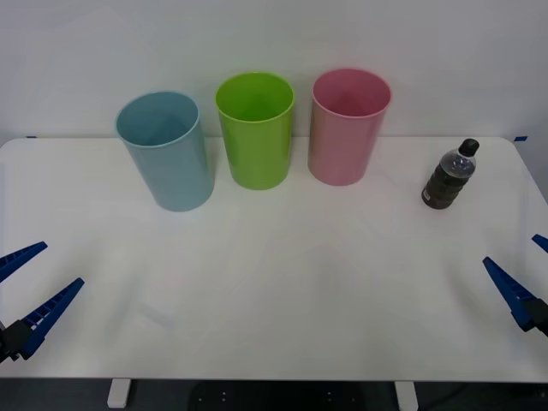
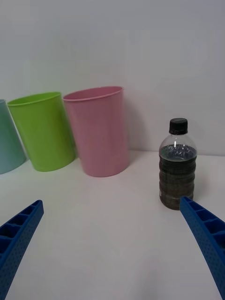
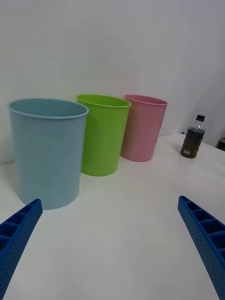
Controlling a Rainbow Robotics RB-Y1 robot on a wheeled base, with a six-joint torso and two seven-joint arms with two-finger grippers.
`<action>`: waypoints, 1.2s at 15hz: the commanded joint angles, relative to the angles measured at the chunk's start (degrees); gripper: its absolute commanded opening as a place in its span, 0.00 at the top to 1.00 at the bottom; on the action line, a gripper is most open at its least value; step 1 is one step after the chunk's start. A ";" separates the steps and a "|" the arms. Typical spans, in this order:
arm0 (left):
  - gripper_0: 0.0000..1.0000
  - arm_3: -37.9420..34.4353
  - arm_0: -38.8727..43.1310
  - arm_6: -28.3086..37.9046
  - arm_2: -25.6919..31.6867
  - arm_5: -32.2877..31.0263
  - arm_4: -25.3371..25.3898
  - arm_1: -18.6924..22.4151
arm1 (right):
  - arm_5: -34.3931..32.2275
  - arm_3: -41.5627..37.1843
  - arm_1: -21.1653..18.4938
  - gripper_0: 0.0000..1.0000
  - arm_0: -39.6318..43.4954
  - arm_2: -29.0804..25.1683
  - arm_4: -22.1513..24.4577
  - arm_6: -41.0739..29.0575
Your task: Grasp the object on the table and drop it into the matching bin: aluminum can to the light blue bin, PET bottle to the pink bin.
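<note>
My right gripper [image 1: 535, 278] hung well above the table's [image 1: 282, 291] four o'clock edge, its blue fingers [image 2: 206, 234] spread wide apart and holding nothing. Through its wrist camera I saw the PET bottle [image 2: 177, 171] standing upright just beyond one fingertip, not touching it, black cap on top and dark liquid filling most of it. From above, the bottle [image 1: 449, 175] stood at about two o'clock on the white tabletop, apart from the bins and nearest the pink bin [image 1: 347, 128], which sat at roughly one o'clock. Next to that came the lime green bin [image 1: 255, 133] at twelve o'clock, close beside it, then the light blue bin [image 1: 167, 154] at eleven o'clock, a little nearer to me than the other two. All three stood upright and open. My left gripper [image 1: 30, 287] waited at the eight o'clock edge, fingers [image 3: 18, 229] likewise spread and empty, facing the light blue bin [image 3: 47, 150].
</note>
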 commanded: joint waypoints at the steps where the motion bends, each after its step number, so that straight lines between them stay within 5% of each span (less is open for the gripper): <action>1: 0.00 0.00 0.00 0.00 0.00 0.00 0.00 0.00 | 5.01 0.21 0.00 0.00 -0.68 0.91 1.45 6.13; 18: 0.00 0.00 0.00 0.00 0.00 0.00 0.00 0.00 | 13.18 24.29 0.08 0.00 -21.16 4.69 6.20 13.95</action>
